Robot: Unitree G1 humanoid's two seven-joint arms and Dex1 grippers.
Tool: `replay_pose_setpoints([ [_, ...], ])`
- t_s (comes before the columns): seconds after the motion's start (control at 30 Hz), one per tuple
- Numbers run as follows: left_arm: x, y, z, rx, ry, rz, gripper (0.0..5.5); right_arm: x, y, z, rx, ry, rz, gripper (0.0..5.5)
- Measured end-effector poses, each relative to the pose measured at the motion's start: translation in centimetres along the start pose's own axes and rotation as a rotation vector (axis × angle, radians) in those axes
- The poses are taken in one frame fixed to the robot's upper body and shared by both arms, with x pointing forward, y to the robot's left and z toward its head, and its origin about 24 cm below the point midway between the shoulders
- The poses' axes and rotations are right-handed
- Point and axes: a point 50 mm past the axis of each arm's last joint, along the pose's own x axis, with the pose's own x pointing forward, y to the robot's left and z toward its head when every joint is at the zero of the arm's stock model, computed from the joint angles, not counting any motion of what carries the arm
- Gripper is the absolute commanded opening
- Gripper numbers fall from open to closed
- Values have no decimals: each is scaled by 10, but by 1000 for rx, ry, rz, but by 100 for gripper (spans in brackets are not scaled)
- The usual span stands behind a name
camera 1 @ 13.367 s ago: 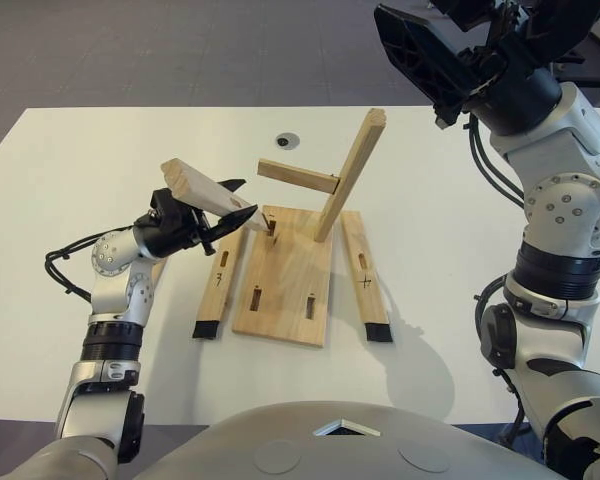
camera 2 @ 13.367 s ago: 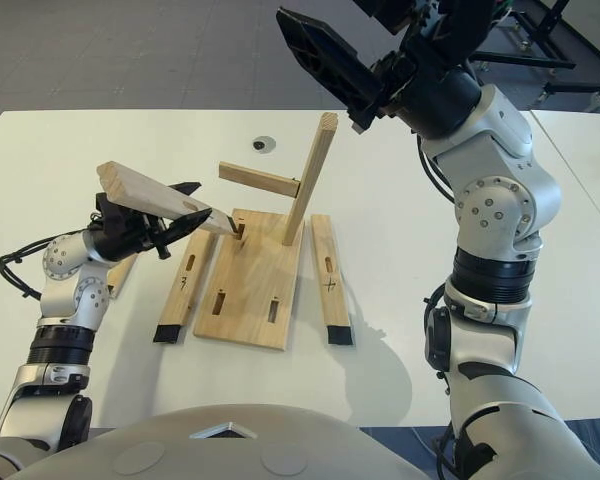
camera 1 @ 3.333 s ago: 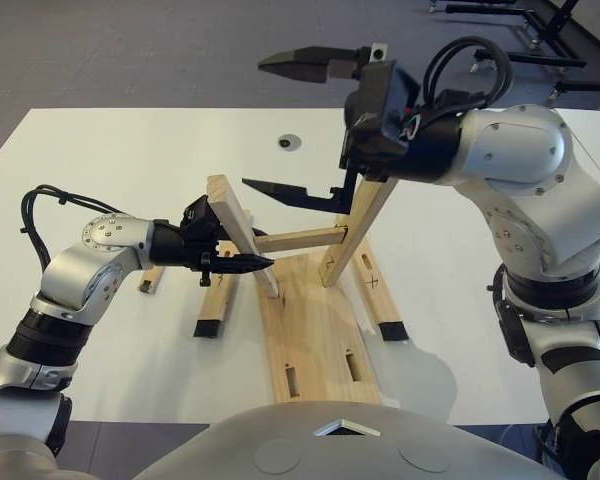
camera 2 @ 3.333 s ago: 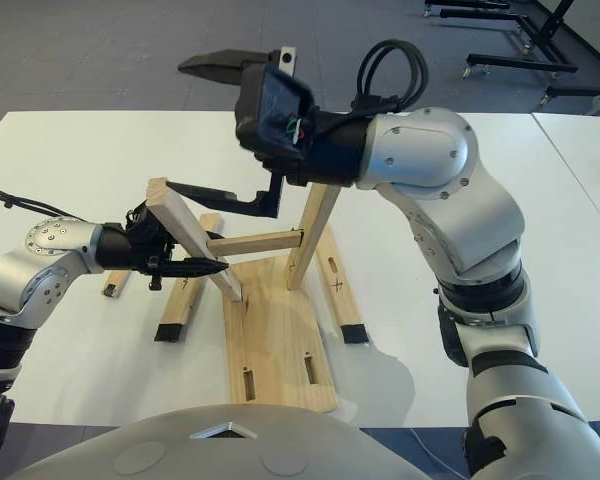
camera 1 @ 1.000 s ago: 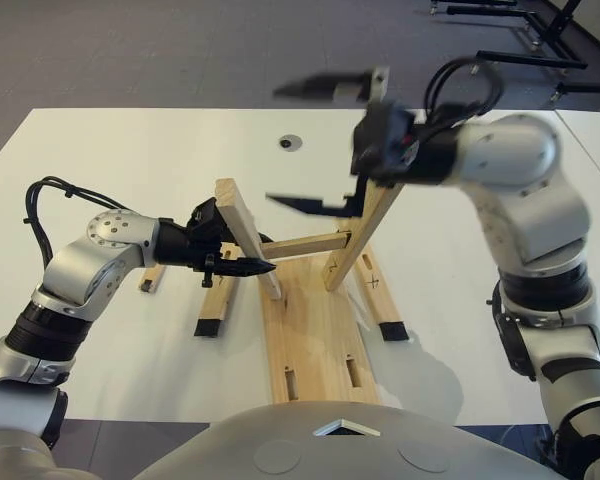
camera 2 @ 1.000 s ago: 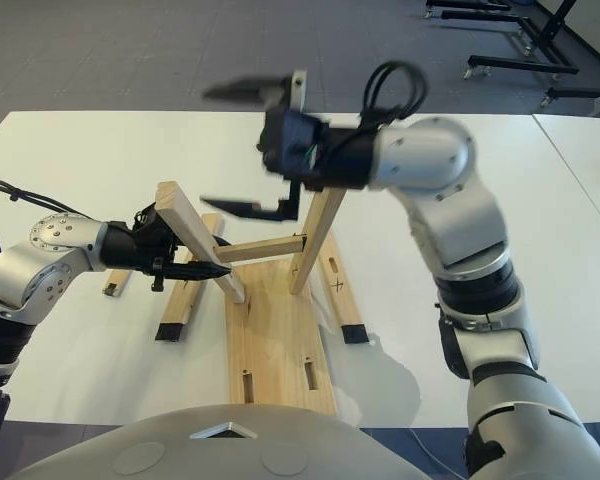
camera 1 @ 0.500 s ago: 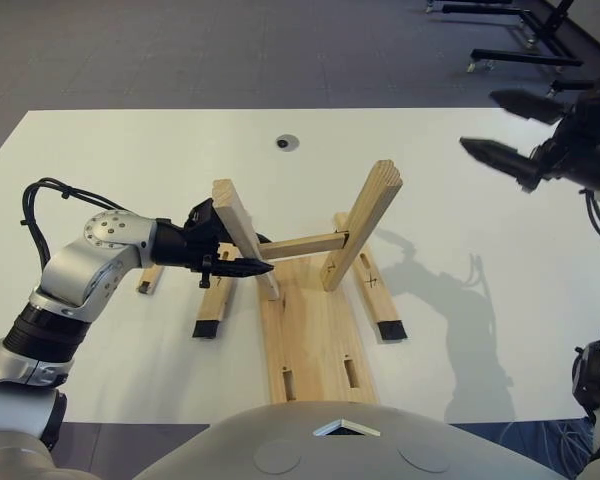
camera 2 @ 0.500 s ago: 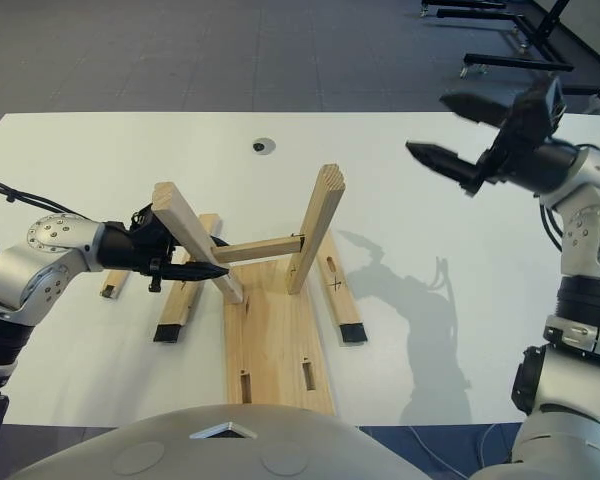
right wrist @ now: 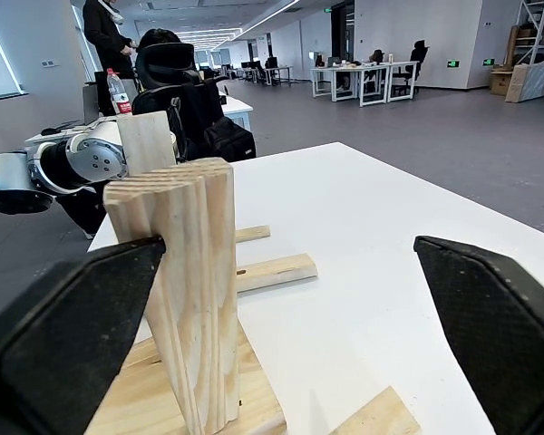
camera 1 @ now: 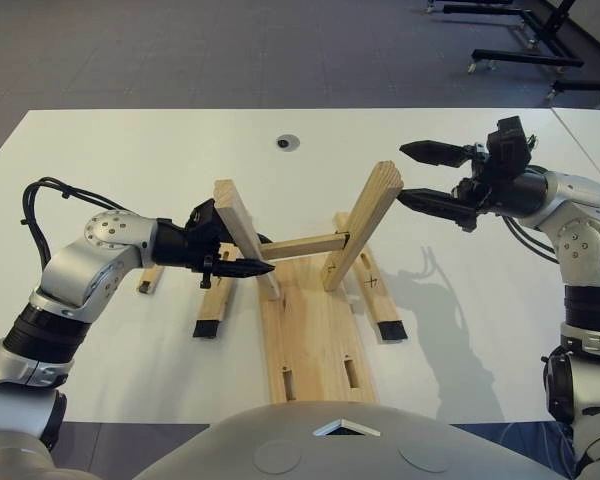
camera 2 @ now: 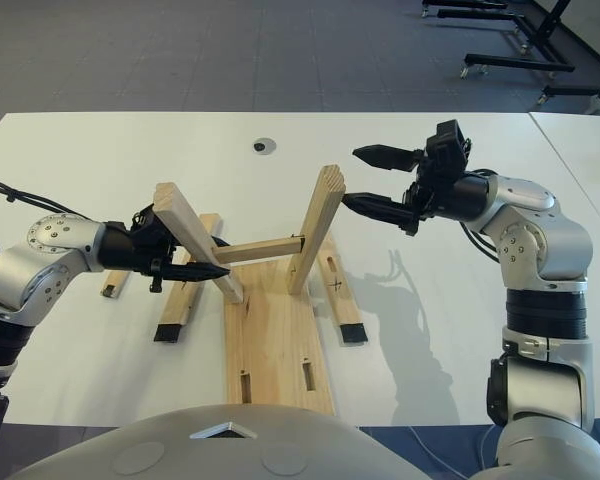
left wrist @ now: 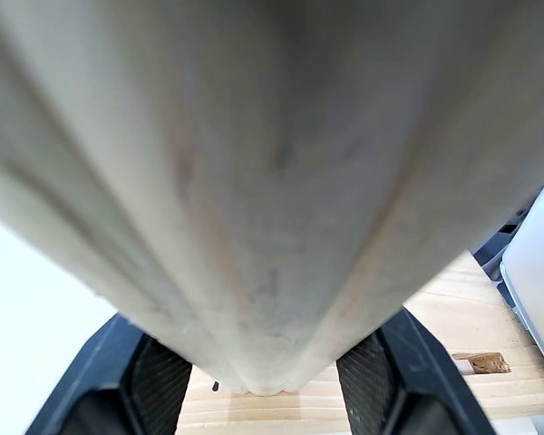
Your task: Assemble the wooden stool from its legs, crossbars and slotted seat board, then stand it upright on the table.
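The slotted seat board (camera 1: 315, 335) lies flat on the white table. Two wooden legs stand in its far slots, joined by a crossbar (camera 1: 302, 245). My left gripper (camera 1: 248, 262) is shut on the tilted left leg (camera 1: 238, 225), whose wood sits between the two pads (left wrist: 159, 385) in the left wrist view. My right gripper (camera 1: 400, 172) is open, level with the top of the right leg (camera 1: 365, 225) and just to its right. The right wrist view has that leg (right wrist: 186, 308) close against one finger (right wrist: 72, 326).
Two spare legs lie flat beside the board, one on the left (camera 1: 212, 305) and one on the right (camera 1: 372, 295). A short wooden piece (camera 1: 150, 280) lies by my left arm. A round grommet (camera 1: 286, 143) sits at the back. The table's right half is bare.
My right arm swung away from above the right leg to the far right, then came back beside the leg's top, open throughout. My left gripper has kept its hold on the left leg.
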Motion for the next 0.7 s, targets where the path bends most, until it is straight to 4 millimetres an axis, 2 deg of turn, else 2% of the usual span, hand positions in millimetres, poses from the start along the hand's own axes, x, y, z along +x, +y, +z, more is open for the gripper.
replay_pose_setpoints([
  [0.17,0,0,2,9,2,0,203,2,6,-6,44,2,14,509],
  [0.7,2,-1,3,30,10,-9,203,5,5,-10,31,41,0,509],
])
